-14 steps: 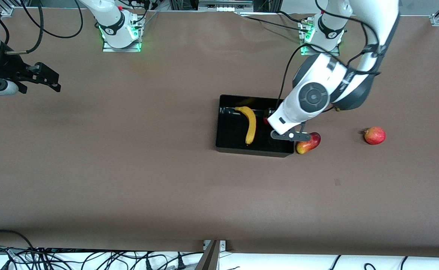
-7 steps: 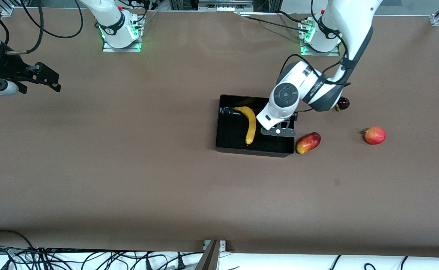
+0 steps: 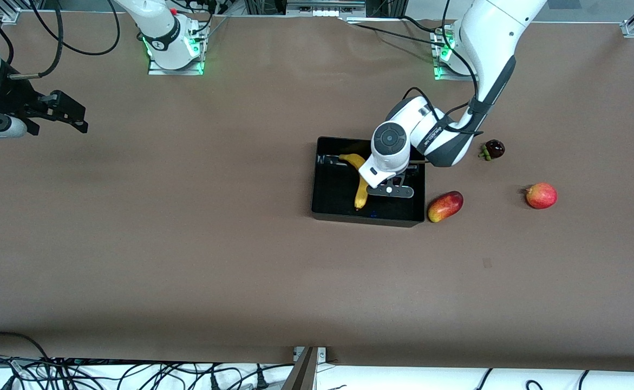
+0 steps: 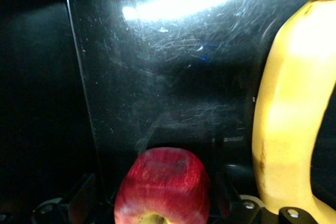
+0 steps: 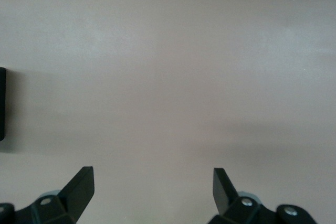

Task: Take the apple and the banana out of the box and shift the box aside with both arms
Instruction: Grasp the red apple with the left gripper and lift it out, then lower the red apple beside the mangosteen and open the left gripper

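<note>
A brown-covered bench (image 3: 187,260) seen from above, with two white robot arms. Toward the right arm's end of the bench, the right arm's black two-fingered hand (image 3: 62,114) waits over bare bench, fingers spread wide and holding nothing. Midway along sits the shallow glossy black plastic box (image 3: 368,216). In it lie the long curved yellow banana (image 3: 361,187) and, beside it toward the left arm's end, the small round red apple (image 4: 163,187). The left arm's black hand (image 4: 157,203) is lowered into the box, its open fingers either side of the apple and not yet closed on it. The step in hand appears to be picking up the apple; next the fingers need to close and lift. Outside the box lie an oblong red-yellow mango (image 3: 445,206), a small dark round fruit (image 3: 494,148) and a pinkish-red round fruit (image 3: 541,195)
</note>
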### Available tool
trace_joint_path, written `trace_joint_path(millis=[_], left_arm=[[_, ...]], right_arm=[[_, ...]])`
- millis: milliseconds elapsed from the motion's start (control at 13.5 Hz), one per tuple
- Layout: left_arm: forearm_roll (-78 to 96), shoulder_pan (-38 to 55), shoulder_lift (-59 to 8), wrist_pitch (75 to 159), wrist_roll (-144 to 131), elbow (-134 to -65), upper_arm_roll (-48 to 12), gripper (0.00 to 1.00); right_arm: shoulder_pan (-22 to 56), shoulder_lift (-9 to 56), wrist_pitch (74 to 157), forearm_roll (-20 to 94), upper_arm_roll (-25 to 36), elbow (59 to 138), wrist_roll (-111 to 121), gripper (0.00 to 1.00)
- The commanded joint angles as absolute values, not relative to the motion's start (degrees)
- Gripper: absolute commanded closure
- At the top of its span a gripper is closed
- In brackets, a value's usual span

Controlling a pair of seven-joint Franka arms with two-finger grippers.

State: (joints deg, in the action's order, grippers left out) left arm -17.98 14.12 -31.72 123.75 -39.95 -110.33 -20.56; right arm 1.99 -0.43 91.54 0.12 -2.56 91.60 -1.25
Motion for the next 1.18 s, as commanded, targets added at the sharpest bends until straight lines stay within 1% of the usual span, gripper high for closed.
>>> trace_joint_path(millis=[0, 74, 148, 222, 296, 370, 517, 591, 665, 739, 887, 961, 1109], left_arm=[[-19.5, 14.5, -32.3, 123.8, -41.6, -110.0, -20.7, 0.54], [-19.5, 14.5, -32.2, 123.6, -41.4, -110.0, -20.6, 0.66], [-19.3, 14.4, -31.9, 123.4, -41.6, -109.9, -20.7, 0.73], [-18.8, 14.2, -31.4, 122.8, -41.5, -109.6, -20.7, 0.77], [-18.6, 14.1, -30.5, 120.3, -41.6, -108.0, -20.7, 0.77], [-18.4, 14.1, -30.2, 115.4, -41.5, -104.9, -20.7, 0.77], [-14.7, 14.2, -30.6, 102.4, -40.7, -93.6, -20.7, 0.75], [-13.8, 14.2, -30.8, 97.1, -39.8, -89.8, -20.6, 0.73], [-13.9, 13.6, -30.7, 92.9, -37.9, -88.0, -20.0, 0.73], [-14.0, 11.3, -30.4, 89.3, -34.4, -87.0, -20.0, 0.73], [-14.0, 6.4, -30.1, 84.0, -25.8, -86.6, -20.0, 0.7], [-14.3, 4.7, -30.1, 82.7, -22.5, -87.3, -20.0, 0.7], [-14.2, 0.0, -30.3, 83.2, -17.3, -90.4, -20.2, 0.7]], right_arm=[[1.8, 0.0, 90.6, -0.9, -3.0, 90.5, -1.3, 0.0], [1.8, 0.0, 90.6, -0.9, -3.0, 90.5, -1.3, 0.0], [1.8, 0.0, 90.6, -0.9, -3.0, 90.5, -1.3, 0.0], [1.8, 0.0, 90.6, -0.9, -3.0, 90.5, -1.3, 0.0], [1.8, -0.1, 90.6, -0.9, -3.0, 90.5, -1.3, 0.0], [1.8, 0.0, 90.7, -0.9, -3.0, 90.5, -1.3, 0.0], [1.8, 0.0, 90.7, -0.9, -3.0, 90.5, -1.3, 0.0], [1.8, 0.1, 90.7, -0.9, -3.0, 90.5, -1.3, 0.0], [1.8, 0.1, 90.7, -0.8, -3.0, 90.5, -1.4, 0.0], [1.8, 0.2, 91.0, -0.6, -3.0, 90.5, -1.4, 0.0], [1.8, 0.3, 91.4, -0.4, -3.1, 90.4, -1.1, 0.0], [1.8, 0.3, 91.5, -0.4, -3.1, 90.4, -1.4, 0.0], [1.8, 0.4, 91.5, -0.4, -3.0, 90.5, -1.5, 0.0]])
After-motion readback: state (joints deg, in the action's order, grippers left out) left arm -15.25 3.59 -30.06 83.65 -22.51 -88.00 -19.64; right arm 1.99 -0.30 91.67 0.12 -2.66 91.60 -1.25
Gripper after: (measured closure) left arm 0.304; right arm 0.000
